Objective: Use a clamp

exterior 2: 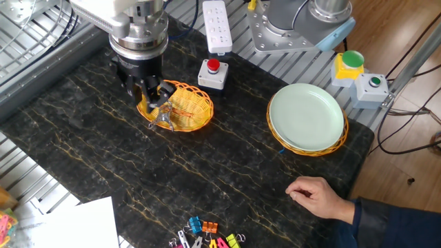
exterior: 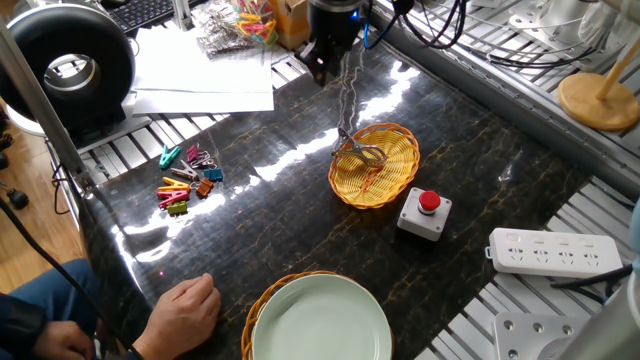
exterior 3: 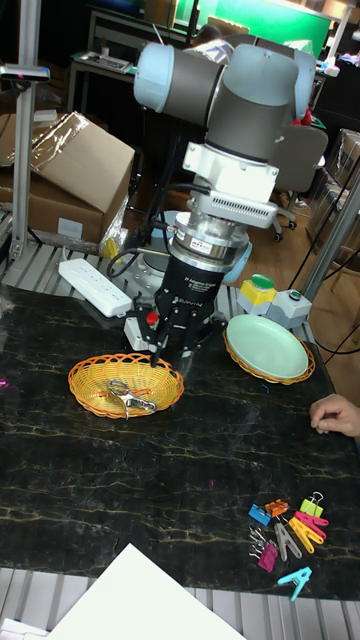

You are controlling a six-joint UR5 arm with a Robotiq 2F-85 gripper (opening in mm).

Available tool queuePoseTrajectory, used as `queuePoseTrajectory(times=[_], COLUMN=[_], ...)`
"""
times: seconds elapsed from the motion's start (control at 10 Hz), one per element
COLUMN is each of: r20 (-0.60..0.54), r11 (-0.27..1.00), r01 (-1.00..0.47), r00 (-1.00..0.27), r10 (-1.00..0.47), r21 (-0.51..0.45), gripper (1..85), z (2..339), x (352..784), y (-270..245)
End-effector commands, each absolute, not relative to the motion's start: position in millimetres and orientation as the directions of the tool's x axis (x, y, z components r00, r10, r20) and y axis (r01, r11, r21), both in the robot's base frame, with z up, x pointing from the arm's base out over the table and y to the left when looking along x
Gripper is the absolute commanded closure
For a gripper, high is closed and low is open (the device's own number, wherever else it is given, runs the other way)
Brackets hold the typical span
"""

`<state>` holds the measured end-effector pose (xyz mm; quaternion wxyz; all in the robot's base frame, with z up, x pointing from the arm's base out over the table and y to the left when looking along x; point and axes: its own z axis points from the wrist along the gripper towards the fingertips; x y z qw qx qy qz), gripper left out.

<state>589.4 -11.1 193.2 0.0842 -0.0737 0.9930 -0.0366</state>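
Observation:
The clamp [exterior: 359, 152], small and silvery with looped wire arms, lies over the rim of the yellow wicker basket [exterior: 410, 150]. It also shows as the clamp [exterior 2: 163, 118] at the basket's [exterior 2: 204, 112] front-left edge, and as the clamp [exterior 3: 129, 398] inside the basket [exterior 3: 80, 384]. My gripper [exterior 2: 146, 93] hovers over the basket's left edge, just behind the clamp, fingers apart and holding nothing. In one fixed view the gripper [exterior: 326, 66] sits higher and further back than the basket. In the tall view the gripper [exterior 3: 166, 354] hangs above the basket's right side.
A red button box [exterior: 425, 212] stands right beside the basket. A pale green plate [exterior: 320, 320] in a wicker holder sits at the front, with a person's hand [exterior: 186, 304] resting near it. Coloured pegs [exterior: 185, 181] lie left; a power strip [exterior: 550, 250] lies right.

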Motion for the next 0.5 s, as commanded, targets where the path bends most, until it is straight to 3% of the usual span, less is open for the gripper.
queuePoseTrajectory(times=[0.0,0.3,0.4], r20=[-0.114,-0.079,-0.069], r11=[0.967,0.962,0.959], r01=[-0.202,-0.222,-0.246], r00=[-0.969,-0.968,-0.964], r10=[-0.221,-0.237,-0.258], r21=[-0.156,-0.160,-0.143], gripper=[83.3,83.3,76.7], z=[196,195,195], x=[582,572,569], y=[-29,-32,-29])
